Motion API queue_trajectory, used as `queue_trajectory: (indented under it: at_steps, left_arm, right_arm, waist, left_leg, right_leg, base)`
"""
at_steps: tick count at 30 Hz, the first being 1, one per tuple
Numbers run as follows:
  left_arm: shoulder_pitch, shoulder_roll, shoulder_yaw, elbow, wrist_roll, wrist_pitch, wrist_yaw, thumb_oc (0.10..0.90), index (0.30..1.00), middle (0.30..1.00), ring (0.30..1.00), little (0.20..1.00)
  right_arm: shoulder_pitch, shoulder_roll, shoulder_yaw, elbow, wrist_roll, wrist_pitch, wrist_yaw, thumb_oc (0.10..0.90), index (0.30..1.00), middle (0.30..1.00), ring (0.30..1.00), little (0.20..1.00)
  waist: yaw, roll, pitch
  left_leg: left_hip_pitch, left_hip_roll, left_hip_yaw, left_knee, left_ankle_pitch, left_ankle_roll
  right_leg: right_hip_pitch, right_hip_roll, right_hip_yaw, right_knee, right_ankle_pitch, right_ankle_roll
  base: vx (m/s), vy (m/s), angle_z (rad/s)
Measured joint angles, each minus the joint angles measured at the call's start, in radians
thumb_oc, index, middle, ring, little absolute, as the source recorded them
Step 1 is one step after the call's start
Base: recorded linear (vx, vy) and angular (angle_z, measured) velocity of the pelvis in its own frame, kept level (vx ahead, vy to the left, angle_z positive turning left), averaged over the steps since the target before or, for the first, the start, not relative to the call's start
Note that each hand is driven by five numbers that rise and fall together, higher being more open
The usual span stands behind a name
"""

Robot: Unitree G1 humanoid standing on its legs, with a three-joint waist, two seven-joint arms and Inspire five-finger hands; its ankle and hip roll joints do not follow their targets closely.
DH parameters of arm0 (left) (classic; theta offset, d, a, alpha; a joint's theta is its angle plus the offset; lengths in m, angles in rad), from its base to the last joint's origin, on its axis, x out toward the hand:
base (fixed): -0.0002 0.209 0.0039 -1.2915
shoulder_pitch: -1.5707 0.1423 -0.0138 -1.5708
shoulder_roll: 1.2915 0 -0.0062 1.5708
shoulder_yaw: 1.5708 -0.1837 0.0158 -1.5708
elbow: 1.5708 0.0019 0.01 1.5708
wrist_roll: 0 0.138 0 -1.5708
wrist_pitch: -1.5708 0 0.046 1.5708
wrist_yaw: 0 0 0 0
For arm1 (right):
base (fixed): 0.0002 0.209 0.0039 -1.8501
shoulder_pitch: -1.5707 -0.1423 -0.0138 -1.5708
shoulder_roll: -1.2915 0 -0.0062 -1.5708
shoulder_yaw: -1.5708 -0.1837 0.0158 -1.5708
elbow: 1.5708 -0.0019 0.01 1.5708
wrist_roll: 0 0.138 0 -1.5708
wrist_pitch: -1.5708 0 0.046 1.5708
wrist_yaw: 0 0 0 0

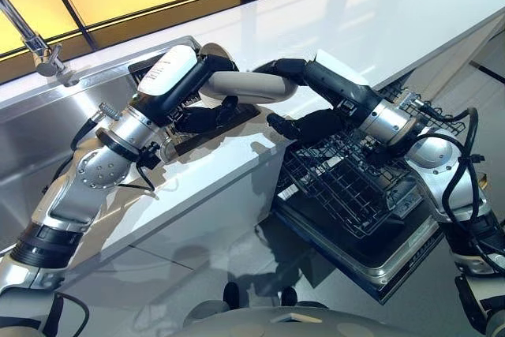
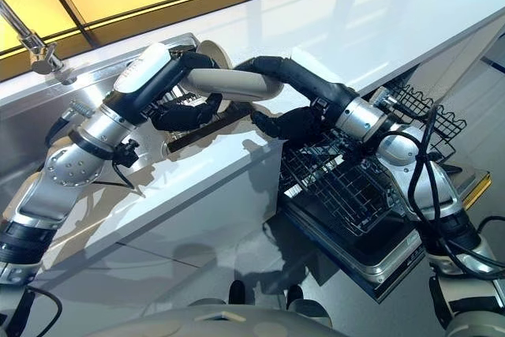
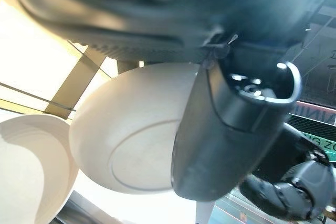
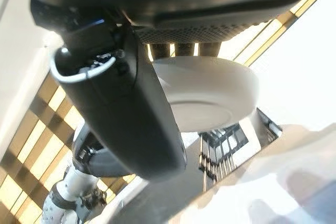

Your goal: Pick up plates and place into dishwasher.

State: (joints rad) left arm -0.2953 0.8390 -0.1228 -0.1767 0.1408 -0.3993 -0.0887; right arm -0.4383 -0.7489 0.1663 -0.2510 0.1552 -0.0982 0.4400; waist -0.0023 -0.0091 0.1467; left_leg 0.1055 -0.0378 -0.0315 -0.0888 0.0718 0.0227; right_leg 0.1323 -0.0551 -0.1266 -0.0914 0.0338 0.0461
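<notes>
Plates are the matter here: one beige plate (image 1: 246,87) is being held edge-on above the white countertop (image 1: 379,21), between the two hands, just beside a dark drying rack (image 2: 207,128) at the counter's near edge. The right hand (image 1: 309,125) is still open, closing on the plate's right end, its fingers (image 1: 278,68) curling over the top rim and its thumb underneath; in the right wrist view the plate's underside (image 4: 210,93) is showing past the dark thumb. The left hand (image 1: 203,118) is gripping the plate's left end with curled fingers. In the left wrist view a plate's ringed underside (image 3: 126,140) is lying against the thumb, and a second plate (image 3: 31,166) is being cut off at 8 o'clock. Another plate's rim (image 2: 211,54) is peeking out behind the left forearm.

At 4 o'clock from the plate, the dishwasher's wire rack (image 1: 355,187) is standing pulled out over the open door (image 1: 379,262), partly hidden by the right arm. A sink (image 1: 47,132) and faucet (image 1: 35,41) are lying at 9 o'clock. Only a few letters of writing are legible.
</notes>
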Motion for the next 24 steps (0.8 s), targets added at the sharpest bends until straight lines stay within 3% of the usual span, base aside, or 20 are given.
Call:
queue_trajectory:
  at_steps: [8,14,15,16,17,18,24]
  left_arm:
    - [0.000,-0.010,0.001,0.003,-0.007,-0.041,0.062,0.100,0.300,0.300,0.300,0.200]
    - [0.001,-0.040,0.022,0.010,-0.054,-0.041,-0.013,0.100,0.300,0.300,0.300,0.200]
    - [0.001,-0.041,0.026,0.014,-0.074,-0.041,-0.036,0.284,0.458,0.458,0.458,0.384]
    - [0.000,-0.041,0.028,0.016,-0.081,-0.041,-0.045,0.676,0.794,0.794,0.794,0.776]
    - [0.000,-0.042,0.030,0.016,-0.086,-0.040,-0.054,0.676,0.794,0.794,0.794,0.776]
    - [0.000,-0.043,0.031,0.017,-0.103,-0.034,-0.067,0.800,0.900,0.900,0.900,0.900]
    - [0.005,-0.095,0.021,0.022,-0.202,0.009,-0.067,0.800,0.900,0.900,0.900,0.900]
  right_arm:
    - [-0.047,-0.014,-0.003,0.000,0.003,0.007,-0.028,0.100,0.300,0.300,0.300,0.200]
    - [-0.044,-0.014,-0.007,0.000,0.007,0.008,-0.038,0.100,0.300,0.300,0.300,0.200]
    - [-0.042,-0.015,-0.007,0.000,0.011,0.008,-0.038,0.100,0.300,0.300,0.300,0.200]
    - [-0.041,-0.015,-0.006,0.001,0.012,0.008,-0.039,0.100,0.300,0.300,0.300,0.200]
    - [-0.040,-0.015,-0.005,0.001,0.014,0.009,-0.039,0.100,0.300,0.300,0.300,0.200]
    - [-0.034,-0.014,-0.003,0.001,0.020,0.007,-0.045,0.100,0.300,0.300,0.300,0.200]
    - [0.023,-0.008,0.001,0.038,0.007,-0.038,-0.167,0.100,0.300,0.300,0.300,0.200]
  waist:
    - [-0.001,0.000,0.000]
    - [-0.004,-0.001,0.000]
    - [-0.004,-0.001,0.000]
    - [-0.004,-0.001,0.000]
    - [-0.004,-0.001,0.000]
    - [-0.004,-0.001,0.000]
    - [-0.002,-0.003,0.001]
  left_leg:
    - [-0.007,-0.001,-0.012,0.000,0.008,-0.001]
    - [-0.009,-0.002,-0.018,0.000,0.011,-0.001]
    - [-0.009,-0.002,-0.018,0.000,0.011,-0.001]
    - [-0.009,-0.002,-0.018,0.000,0.011,-0.001]
    - [-0.009,-0.002,-0.018,0.000,0.011,-0.001]
    - [-0.009,-0.002,-0.019,0.000,0.011,-0.001]
    - [-0.009,-0.003,-0.025,0.000,0.013,0.000]
  right_leg:
    - [0.000,0.000,0.002,0.000,0.000,0.000]
    - [0.000,0.000,0.002,0.000,0.000,0.000]
    - [0.000,0.000,0.002,0.000,0.000,0.000]
    - [0.000,0.000,0.002,0.000,0.000,0.000]
    - [0.000,0.000,0.002,0.000,0.000,0.000]
    - [0.001,0.000,0.002,0.000,0.000,0.000]
    - [0.005,-0.001,0.002,0.000,0.000,0.000]
  base:
    - [0.00,-0.003,0.05]
    - [0.00,-0.001,0.02]
    - [0.00,0.000,0.00]
    - [0.00,0.000,0.00]
    - [0.00,0.000,0.00]
    - [0.00,0.000,0.00]
    - [0.02,-0.011,0.03]
